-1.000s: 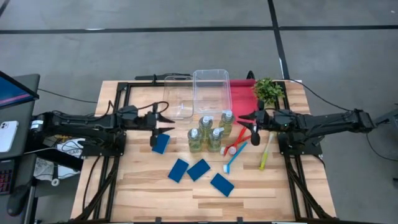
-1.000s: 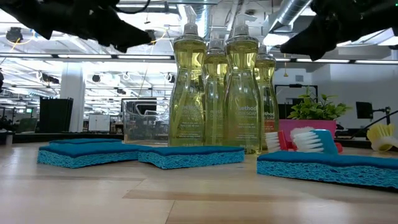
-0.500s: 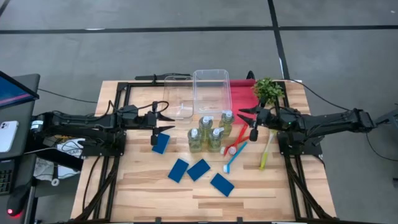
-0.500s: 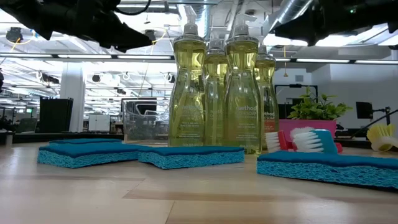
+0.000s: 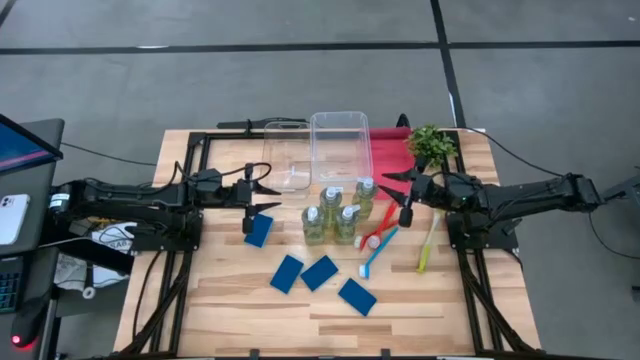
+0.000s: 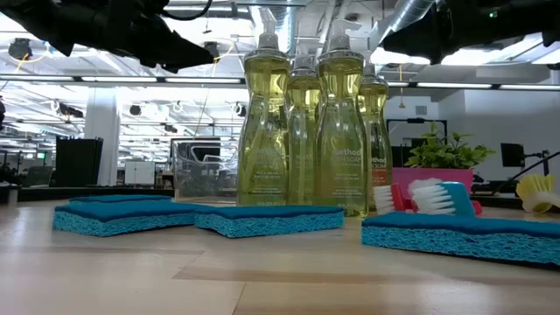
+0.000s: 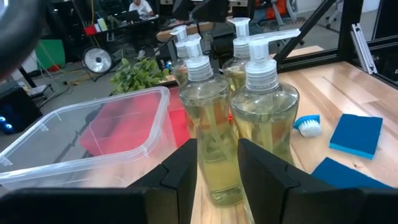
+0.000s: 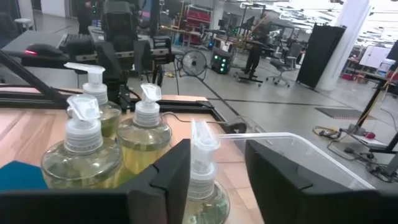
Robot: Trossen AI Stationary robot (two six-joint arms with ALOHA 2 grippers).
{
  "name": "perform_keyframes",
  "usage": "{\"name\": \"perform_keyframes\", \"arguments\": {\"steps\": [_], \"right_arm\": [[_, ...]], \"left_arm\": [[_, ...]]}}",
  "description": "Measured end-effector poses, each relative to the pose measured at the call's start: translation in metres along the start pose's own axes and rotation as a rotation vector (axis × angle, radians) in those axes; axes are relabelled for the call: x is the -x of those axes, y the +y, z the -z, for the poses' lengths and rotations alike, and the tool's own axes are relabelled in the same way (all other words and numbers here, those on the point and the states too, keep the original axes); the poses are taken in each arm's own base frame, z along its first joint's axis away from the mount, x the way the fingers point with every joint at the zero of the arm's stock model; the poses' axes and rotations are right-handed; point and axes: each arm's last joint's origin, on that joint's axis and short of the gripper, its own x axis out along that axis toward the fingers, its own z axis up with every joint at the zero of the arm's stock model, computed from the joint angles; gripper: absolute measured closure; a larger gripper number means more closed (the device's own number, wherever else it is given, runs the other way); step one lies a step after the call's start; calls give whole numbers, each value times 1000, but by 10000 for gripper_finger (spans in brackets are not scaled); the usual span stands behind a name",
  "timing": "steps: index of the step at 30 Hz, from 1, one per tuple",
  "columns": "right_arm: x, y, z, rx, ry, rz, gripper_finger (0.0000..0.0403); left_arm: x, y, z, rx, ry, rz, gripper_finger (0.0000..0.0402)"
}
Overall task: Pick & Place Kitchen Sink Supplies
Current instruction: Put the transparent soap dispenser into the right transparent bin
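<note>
While both tools hover spread and empty, the four pump bottles (image 5: 340, 210) cluster mid-table, between left tool (image 5: 268, 189) and right tool (image 5: 397, 191). Liquid-filled, likely hefty, slick plastic; the narrow neck looks the safest hold.

Four pump bottles (image 5: 338, 213) stand clustered mid-table (image 5: 230, 300), just in front of two bins (image 5: 318, 148). A tray (image 5: 388, 150) and plant (image 5: 431, 144) lie right of the bins. Brushes (image 5: 385, 243) lie right of the bottles; four sponges (image 5: 305, 268) lie left and in front.
</note>
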Motion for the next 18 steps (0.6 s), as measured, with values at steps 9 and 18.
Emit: {"name": "perform_keyframes", "arguments": {"steps": [9, 18], "right_arm": [[-4, 2, 4, -40, 30, -3, 189], [-15, -4, 8, -39, 41, 60, 176]], "left_arm": [[0, 0, -1, 2, -6, -1, 284], [0, 0, -1, 2, -12, -3, 284]]}}
